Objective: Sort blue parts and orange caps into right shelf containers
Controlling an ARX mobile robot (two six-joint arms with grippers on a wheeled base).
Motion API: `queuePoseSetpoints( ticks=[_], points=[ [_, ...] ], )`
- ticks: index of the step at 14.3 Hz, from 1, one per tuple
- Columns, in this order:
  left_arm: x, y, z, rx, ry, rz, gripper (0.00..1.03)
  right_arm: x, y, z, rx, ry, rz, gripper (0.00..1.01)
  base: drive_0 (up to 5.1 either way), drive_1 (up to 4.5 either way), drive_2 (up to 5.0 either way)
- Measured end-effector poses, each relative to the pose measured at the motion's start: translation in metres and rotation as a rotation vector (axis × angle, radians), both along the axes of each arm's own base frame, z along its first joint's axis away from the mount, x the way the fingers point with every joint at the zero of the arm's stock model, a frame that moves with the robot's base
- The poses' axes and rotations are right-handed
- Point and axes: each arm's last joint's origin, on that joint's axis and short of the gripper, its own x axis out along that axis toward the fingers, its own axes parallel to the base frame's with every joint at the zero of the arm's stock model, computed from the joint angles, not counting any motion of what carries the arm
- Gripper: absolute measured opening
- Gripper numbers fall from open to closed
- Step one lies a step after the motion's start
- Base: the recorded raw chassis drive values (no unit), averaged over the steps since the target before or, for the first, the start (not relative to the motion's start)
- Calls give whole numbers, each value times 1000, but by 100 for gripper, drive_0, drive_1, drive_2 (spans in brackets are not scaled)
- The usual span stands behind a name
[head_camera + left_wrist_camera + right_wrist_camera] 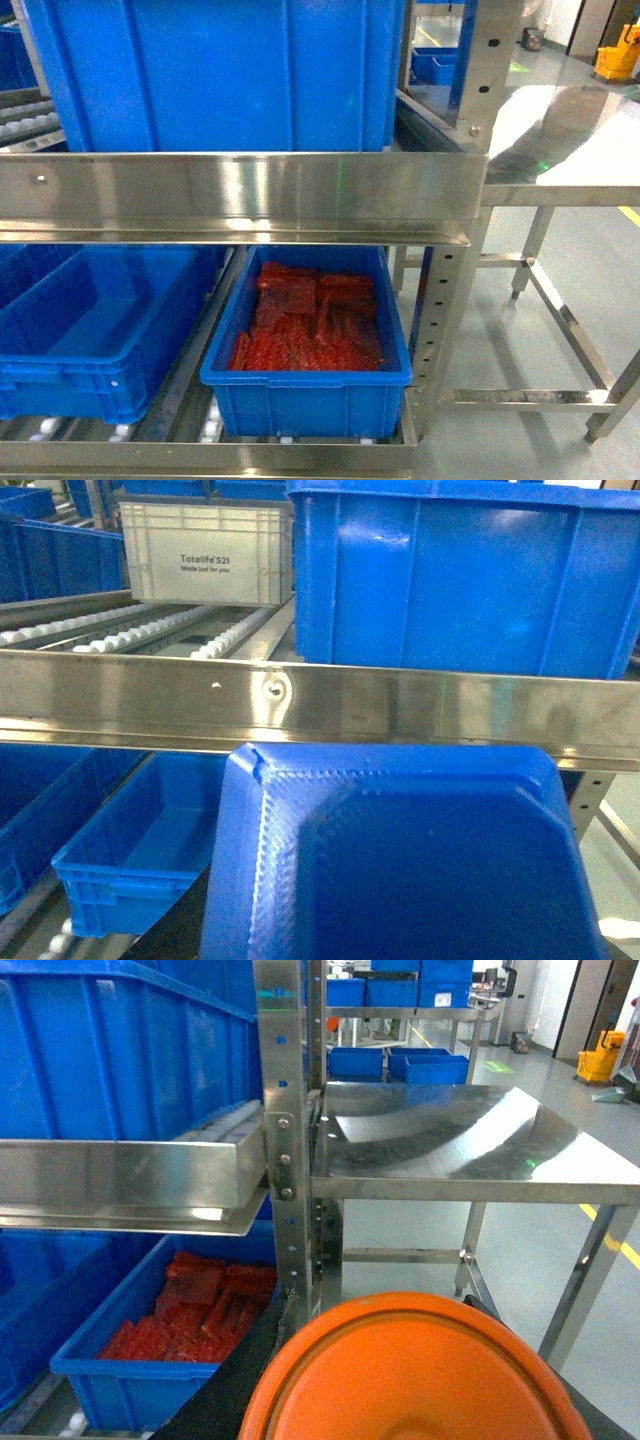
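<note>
Right hand (412, 1365), wrist view: only two fingers (238, 1375) show, one on each side of the hand's centre. Both are matte black with smooth, slightly curved outer edges. An orange cap (415, 1380) hides their inner faces and tips.

Crates on a two-level shelf, with a table to the right

A big crate (215, 70) sits on the top shelf rail (240, 190). Under the rail, a small crate (308, 385) holds a pile of parts (310, 320), and a crate of about the same size sits just to its left. The shelf post (450, 280) stands right of the small crate. A metal table (570, 150) stands right of the post. Behind it sits a mop bucket (618, 55).
</note>
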Motion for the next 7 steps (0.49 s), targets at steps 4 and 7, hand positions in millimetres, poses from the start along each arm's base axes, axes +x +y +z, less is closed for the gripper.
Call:
queuePoseSetpoints(
  ticks=[4,7],
  points=[
    [0,0,0,0,-1,-1,41,0,0,0,0,-1,0,42,-504,236,236],
    [0,0,0,0,0,-1,41,0,0,0,0,-2,0,42,-501,239,239]
  ],
)
